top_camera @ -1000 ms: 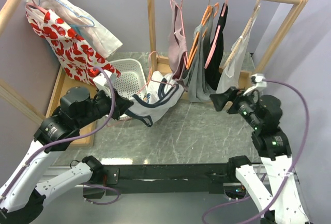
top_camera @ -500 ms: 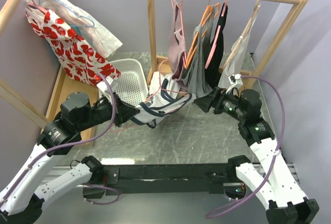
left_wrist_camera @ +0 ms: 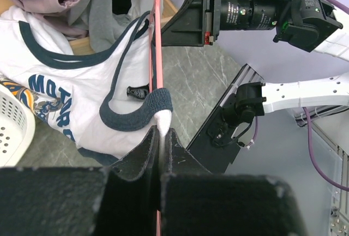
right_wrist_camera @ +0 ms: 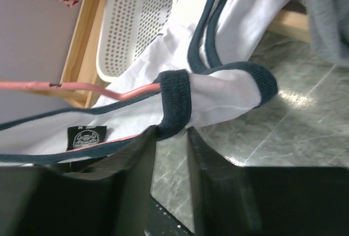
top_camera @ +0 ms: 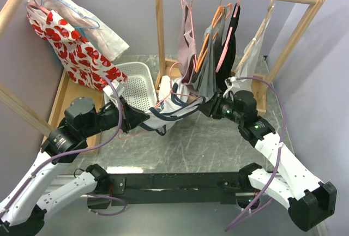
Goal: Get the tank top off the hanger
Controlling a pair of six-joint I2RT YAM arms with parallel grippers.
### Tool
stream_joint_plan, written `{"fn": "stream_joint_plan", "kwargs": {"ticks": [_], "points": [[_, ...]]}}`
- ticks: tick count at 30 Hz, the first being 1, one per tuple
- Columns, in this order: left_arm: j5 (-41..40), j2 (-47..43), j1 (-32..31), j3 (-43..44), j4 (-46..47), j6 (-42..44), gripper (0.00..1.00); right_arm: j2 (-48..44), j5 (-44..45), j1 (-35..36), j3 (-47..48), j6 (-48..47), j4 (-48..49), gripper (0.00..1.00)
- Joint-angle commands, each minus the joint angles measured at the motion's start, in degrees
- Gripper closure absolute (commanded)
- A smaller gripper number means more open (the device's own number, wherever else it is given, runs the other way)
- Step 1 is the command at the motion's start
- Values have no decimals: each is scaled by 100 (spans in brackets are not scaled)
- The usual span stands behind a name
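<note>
Your left end effector (left_wrist_camera: 160,133), clamped tight on the pink hanger (left_wrist_camera: 155,45), holds the tank top (left_wrist_camera: 65,89) above the bench (top_camera: 218,143), beside the basket (top_camera: 131,67). Your right end effector (right_wrist_camera: 170,138) has swung in from the right over the past second. Its jaws have narrowed from wide about the navy strap (right_wrist_camera: 174,102), but whether they pinch it cannot be told.

Left arm (top_camera: 65,138) reaching rightward, left gripper (left_wrist_camera: 162,132) pinched closed, right arm (top_camera: 267,140) stretched leftward, right gripper (right_wrist_camera: 172,132) narrowly parted.
</note>
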Motion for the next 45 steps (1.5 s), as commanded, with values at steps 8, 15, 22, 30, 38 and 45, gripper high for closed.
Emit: {"fn": "stream_joint_plan", "kwargs": {"ticks": [8, 15, 22, 30, 38, 45], "points": [[395, -208, -23, -127, 766, -273, 99, 103, 939, 29, 240, -246, 82, 100], [458, -366, -23, -92, 548, -247, 99, -134, 2179, -392, 628, -633, -806, 100], [54, -682, -23, -47, 608, -159, 99, 137, 1222, -1043, 259, -650, -1052, 100], [378, -428, -23, -408, 1804, -405, 99, 103, 641, 283, 82, -528, -938, 100], [344, -68, -41, -681, 1963, -353, 99, -1091, 1054, 802, 223, -378, -992, 66], [159, 222, -173, -962, 2288, -282, 99, -1383, 826, 864, 347, -185, -377, 48]]}}
